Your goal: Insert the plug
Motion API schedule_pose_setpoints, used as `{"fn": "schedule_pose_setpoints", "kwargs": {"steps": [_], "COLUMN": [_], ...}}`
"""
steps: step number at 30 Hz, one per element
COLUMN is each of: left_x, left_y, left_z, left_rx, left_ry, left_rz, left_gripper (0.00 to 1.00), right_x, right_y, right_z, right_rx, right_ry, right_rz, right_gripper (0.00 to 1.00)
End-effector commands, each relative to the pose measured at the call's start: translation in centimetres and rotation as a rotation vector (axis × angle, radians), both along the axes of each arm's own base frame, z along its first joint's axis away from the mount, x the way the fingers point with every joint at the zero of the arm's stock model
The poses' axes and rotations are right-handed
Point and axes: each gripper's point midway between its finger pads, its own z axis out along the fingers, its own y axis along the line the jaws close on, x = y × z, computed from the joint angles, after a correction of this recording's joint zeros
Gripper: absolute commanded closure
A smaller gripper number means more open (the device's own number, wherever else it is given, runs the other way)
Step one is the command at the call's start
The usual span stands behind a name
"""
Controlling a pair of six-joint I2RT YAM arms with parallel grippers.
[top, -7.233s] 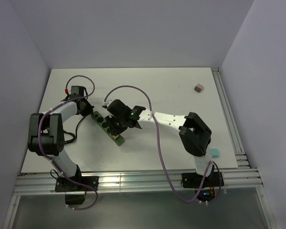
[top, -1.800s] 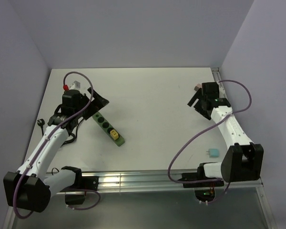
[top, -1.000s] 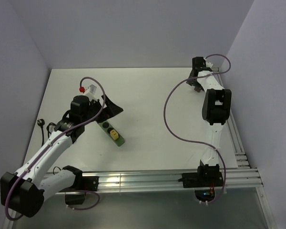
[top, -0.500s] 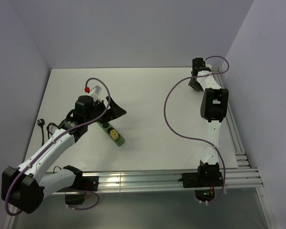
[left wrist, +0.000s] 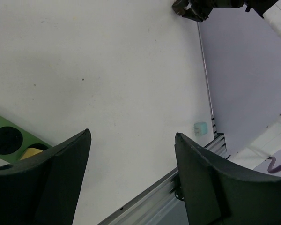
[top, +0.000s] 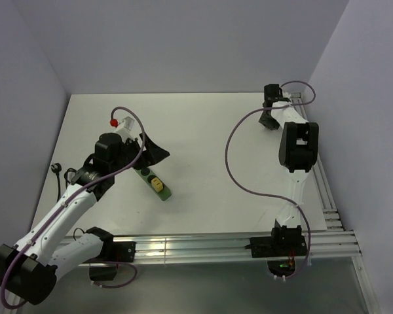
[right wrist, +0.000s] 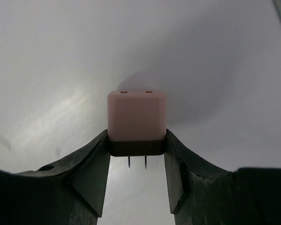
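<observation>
A pink plug point(right wrist: 136, 117) with a dark base and two metal prongs lies on the white table at the far right. My right gripper point(right wrist: 136, 143) is shut on it, both fingers pressed against the sides of its base. From above, that gripper point(top: 270, 120) covers the plug. The green power strip point(top: 149, 175) lies left of centre with a yellow plug point(top: 156, 185) in one socket. My left gripper point(top: 158, 153) hovers just beyond the strip's far end, open and empty. In the left wrist view the left gripper point(left wrist: 132, 136) has the strip point(left wrist: 4, 138) at its lower left.
A teal plug point(left wrist: 200, 127) lies near the table's front right edge by the metal rail point(left wrist: 208, 93). A black cable end point(top: 56, 169) lies at the table's left edge. Purple cables loop over both arms.
The right jaws have closed onto the pink plug at the far right. The left gripper has risen and its jaws have opened.
</observation>
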Motion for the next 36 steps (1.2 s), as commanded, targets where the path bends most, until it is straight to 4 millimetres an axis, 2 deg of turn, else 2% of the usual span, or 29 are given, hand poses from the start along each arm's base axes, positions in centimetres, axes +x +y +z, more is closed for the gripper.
{"fn": "schedule_pose_setpoints", "kwargs": {"steps": [1, 2, 3, 4, 5, 6, 7, 8, 9, 10, 11, 12, 13, 14, 15, 16, 17, 18, 20, 21, 23, 24, 25, 26, 30, 32, 34, 35, 36], "left_x": [-0.7, -0.8, -0.7, -0.8, -0.8, -0.9, -1.0, -1.2, -1.3, -1.4, -1.5, -1.7, -2.2, -2.3, -2.6, -2.9, -3.2, -3.5, -3.9, -4.0, -3.6, -3.8, -3.7, -3.0, -2.8, -2.3, -2.0, -2.4, -2.2], "left_y": [-0.6, -0.6, -0.5, -0.5, -0.5, -0.7, -0.7, -0.8, -0.8, -0.9, -1.0, -1.0, -1.3, -1.2, -1.1, -1.1, -1.1, -0.8, -0.7, -0.6, -0.2, -0.3, -0.3, 0.2, -1.4, -1.9, -3.4, -4.5, -4.8], "left_z": [2.8, 2.8, 2.8, 3.1, 3.4, 4.0, 4.4, 4.7, 5.3, 5.5, 6.0, 6.5, 6.7, 6.7, 6.9, 6.9, 6.9, 7.0, 7.4, 7.6, 8.0, 8.3, 8.5, 8.8, 9.0, 10.1, 10.2, 11.1, 11.3], "left_rx": [-0.044, -0.045, -0.043, -0.045, -0.047, -0.057, -0.066, -0.071, -0.082, -0.093, -0.104, -0.117, -0.133, -0.139, -0.151, -0.164, -0.177, -0.205, -0.236, -0.254, -0.259, -0.266, -0.268, -0.264, -0.231, -0.233, -0.209, -0.241, -0.233], "left_ry": [-0.082, -0.084, -0.083, -0.081, -0.087, -0.093, -0.095, -0.091, -0.097, -0.092, -0.102, -0.118, -0.119, -0.125, -0.140, -0.148, -0.156, -0.178, -0.217, -0.252, -0.304, -0.352, -0.378, -0.411, -0.528, -0.583, -0.616, -0.651, -0.670], "left_rz": [-0.056, -0.058, -0.054, -0.053, -0.053, -0.062, -0.062, -0.068, -0.070, -0.073, -0.077, -0.082, -0.108, -0.104, -0.105, -0.114, -0.112, -0.101, -0.100, -0.092, -0.053, -0.051, -0.035, 0.025, 0.041, 0.071, 0.064, 0.047, 0.058], "left_gripper": [0.24, 0.26, 0.31, 0.34, 0.37, 0.40, 0.41, 0.42, 0.44, 0.45, 0.46, 0.47, 0.47, 0.48, 0.48, 0.48, 0.47, 0.46, 0.42, 0.36, 0.29, 0.24, 0.23, 0.20, 0.17, 0.15, 0.14, 0.14, 0.14], "right_x": [0.4, -1.3, -2.2, -2.7, -5.1, -6.5, -7.6, -10.4, -12.1, -13.3, -15.9, -17.9, -19.3, -21.1, -23.4, -24.6, -25.8, -27.0, -28.2, -28.7, -29.2, -29.1, -29.2, -29.2, -28.4, -27.9, -27.3, -27.4, -27.4], "right_y": [7.3, 8.9, 10.4, 12.3, 15.9, 17.6, 20.1, 23.2, 24.8, 26.5, 28.4, 29.9, 31.2, 31.7, 33.1, 33.9, 33.8, 33.8, 33.5, 33.3, 33.2, 32.7, 32.4, 32.3, 32.1, 32.2, 32.5, 33.3, 33.5], "right_z": [8.9, 8.0, 11.3, 12.3, 11.1, 14.0, 14.8, 13.5, 15.6, 16.4, 15.0, 16.8, 17.4, 16.5, 17.9, 18.7, 17.8, 19.3, 19.1, 20.5, 21.7, 22.9, 23.1, 24.1, 27.1, 28.3, 28.3, 28.2, 28.5], "right_rx": [0.048, 0.060, 0.067, 0.086, 0.103, 0.120, 0.164, 0.187, 0.227, 0.269, 0.342, 0.387, 0.448, 0.487, 0.576, 0.673, 0.722, 0.783, 0.883, 0.956, 1.026, 1.064, 1.076, 1.106, 1.189, 1.194, 1.192, 1.198, 1.212], "right_ry": [-0.224, -0.200, -0.268, -0.304, -0.272, -0.336, -0.369, -0.338, -0.390, -0.422, -0.381, -0.427, -0.445, -0.419, -0.435, -0.447, -0.420, -0.453, -0.423, -0.443, -0.466, -0.497, -0.489, -0.505, -0.561, -0.581, -0.560, -0.547, -0.549], "right_rz": [0.136, 0.168, 0.200, 0.241, 0.328, 0.371, 0.439, 0.530, 0.579, 0.628, 0.708, 0.765, 0.806, 0.829, 0.888, 0.882, 0.869, 0.862, 0.738, 0.668, 0.616, 0.530, 0.486, 0.453, 0.309, 0.258, 0.197, 0.199, 0.192], "right_gripper": [1.00, 1.00, 1.00, 1.00, 1.00, 1.00, 1.00, 1.00, 1.00, 1.00, 1.00, 1.00, 1.00, 1.00, 1.00, 1.00, 1.00, 1.00, 1.00, 1.00, 1.00, 1.00, 1.00, 1.00, 1.00, 1.00, 1.00, 1.00, 1.00]}}
